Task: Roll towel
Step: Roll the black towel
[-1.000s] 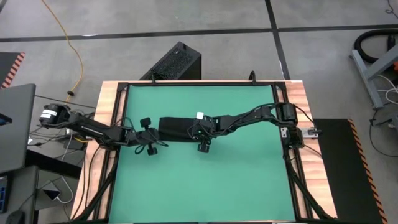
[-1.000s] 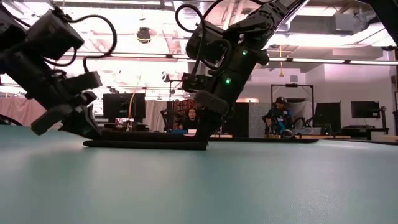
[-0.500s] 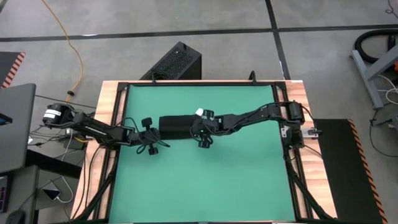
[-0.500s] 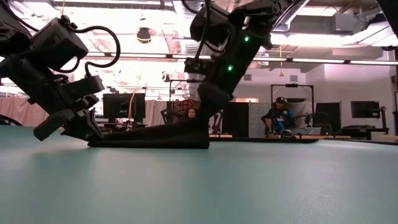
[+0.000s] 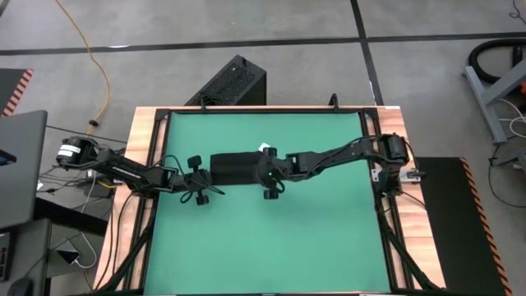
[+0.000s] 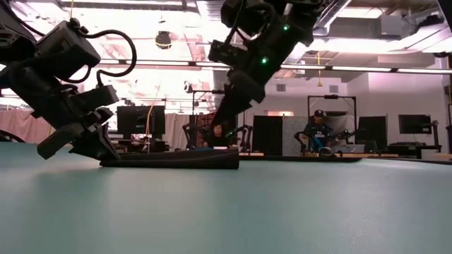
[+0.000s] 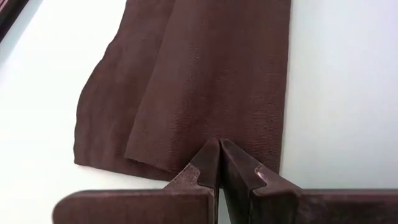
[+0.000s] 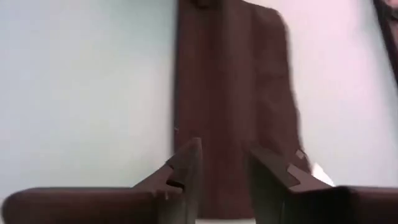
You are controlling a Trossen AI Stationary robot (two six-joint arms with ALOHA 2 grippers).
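Towel: the black towel [image 5: 236, 168] is lying folded into a long flat strip on the green bench [image 5: 271, 238], near its middle and closer to the far edge, running left to right between the two hands.
Towel end by the right hand: in the low view [image 6: 173, 158] this end is sitting a little thicker than the rest, as a low fold; the white tag [image 5: 265, 150] is showing at that end.
Left hand: the left hand [image 5: 200, 174] is sitting at the towel's left end with its fingers pressed together, no gap between them; in its wrist view the closed fingertips [image 7: 219, 163] are resting at the edge of the cloth [image 7: 205, 81], touching it, with nothing visibly clamped between them.
Right hand: the right hand [image 5: 265, 173] is hanging just above the towel's right end, its fingers standing partly apart with a clear gap between them; in its wrist view [image 8: 225, 171] the cloth [image 8: 230, 81] is showing through that gap and beyond it.
Right hand, holding: nothing is being gripped; in the low view [image 6: 224, 116] the fingers are pointing down and are clear of the towel.
Bench frame: a wooden border [image 5: 140, 140] is running around the green surface.
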